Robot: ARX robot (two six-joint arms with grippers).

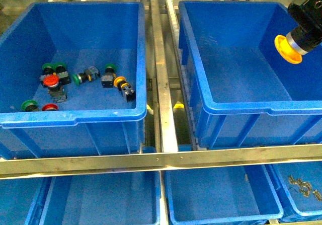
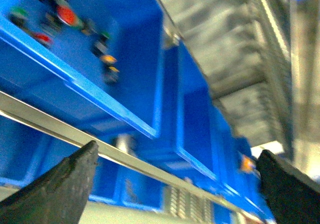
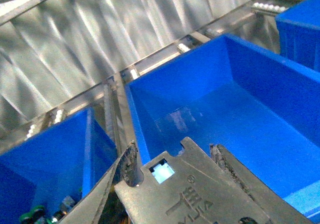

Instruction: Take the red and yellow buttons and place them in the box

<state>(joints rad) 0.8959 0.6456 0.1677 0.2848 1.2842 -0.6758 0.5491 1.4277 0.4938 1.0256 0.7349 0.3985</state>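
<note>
My right gripper is shut on the yellow button, held in the air over the far right part of the box, an empty deep blue crate. In the right wrist view the button's grey metal body fills the gap between the fingers, above the box. In the left crate lie two red buttons, another yellow button and several green ones. My left gripper is open and empty, low in front of the crates and out of the front view.
A metal rail runs between the two crates and a metal bar crosses their front. Shallower blue bins sit below; the right one holds small metal parts. A corrugated metal wall stands behind.
</note>
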